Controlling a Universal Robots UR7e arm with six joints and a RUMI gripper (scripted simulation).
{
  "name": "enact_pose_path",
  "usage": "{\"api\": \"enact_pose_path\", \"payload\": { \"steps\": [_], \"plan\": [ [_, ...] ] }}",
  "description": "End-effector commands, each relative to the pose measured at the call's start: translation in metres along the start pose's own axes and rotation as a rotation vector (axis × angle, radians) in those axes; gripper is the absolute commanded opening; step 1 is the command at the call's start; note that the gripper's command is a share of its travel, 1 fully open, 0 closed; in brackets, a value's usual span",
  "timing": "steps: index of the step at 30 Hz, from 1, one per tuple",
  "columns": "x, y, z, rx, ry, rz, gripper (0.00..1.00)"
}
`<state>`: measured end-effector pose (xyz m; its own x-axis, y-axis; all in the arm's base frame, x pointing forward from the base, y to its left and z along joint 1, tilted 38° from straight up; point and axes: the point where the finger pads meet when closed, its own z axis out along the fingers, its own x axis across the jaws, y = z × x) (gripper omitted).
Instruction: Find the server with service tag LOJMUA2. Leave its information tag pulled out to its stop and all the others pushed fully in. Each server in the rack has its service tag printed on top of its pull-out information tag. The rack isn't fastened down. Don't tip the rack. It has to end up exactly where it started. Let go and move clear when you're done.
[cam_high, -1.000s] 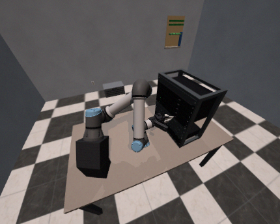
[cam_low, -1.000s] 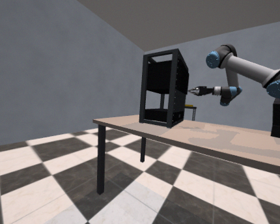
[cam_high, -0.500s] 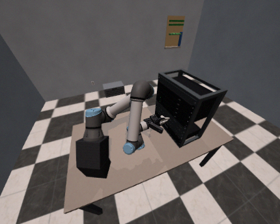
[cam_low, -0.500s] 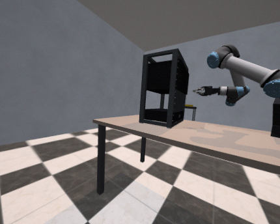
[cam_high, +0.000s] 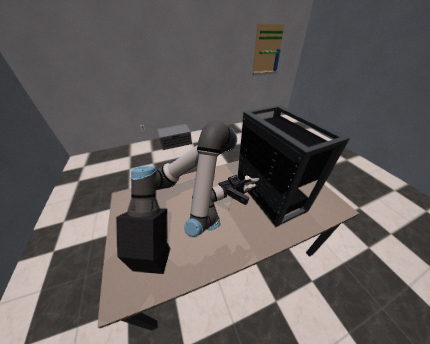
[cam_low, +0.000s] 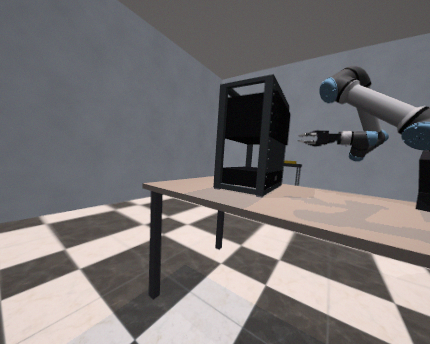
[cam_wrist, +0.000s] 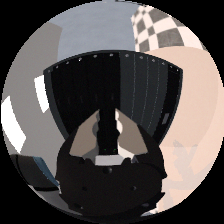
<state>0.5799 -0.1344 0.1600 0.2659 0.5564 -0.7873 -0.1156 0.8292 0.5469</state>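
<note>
Your gripper (cam_high: 251, 183) sits level in front of the server rack (cam_high: 299, 161), aimed at the front panel about mid-height; jaws are parted only narrowly and hold nothing. In the exterior view the gripper (cam_low: 303, 138) stands clear of the rack (cam_low: 270, 131), a visible gap between fingertips and front face. In the wrist view the fingers spread either side of a dark vertical strip in the rack front (cam_wrist: 131, 85), which fills the frame from 10 to 2 o'clock; you cannot read any service tag, and which server is the target cannot be told; the tags are too small to tell whether in or out. The rack stands upright on the surface (cam_high: 225, 260) toward its 2 o'clock corner in the top view; the arm's dark pedestal (cam_high: 161, 217) is at 9 o'clock. A poster (cam_high: 268, 49) hangs on the far wall; a grey box (cam_high: 174, 134) sits on the floor by the wall.
</note>
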Motion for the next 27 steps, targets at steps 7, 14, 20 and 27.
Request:
{"api": "enact_pose_path", "payload": {
  "steps": [7,14,20,27],
  "plan": [
    [-0.030,0.000,-0.024,-0.001,0.000,0.000,0.15],
    [-0.031,0.000,-0.024,-0.001,0.000,0.000,0.15],
    [-0.031,0.000,-0.020,-0.001,0.000,0.000,0.15],
    [-0.031,0.000,-0.009,-0.001,0.000,0.000,0.15]
  ]
}}
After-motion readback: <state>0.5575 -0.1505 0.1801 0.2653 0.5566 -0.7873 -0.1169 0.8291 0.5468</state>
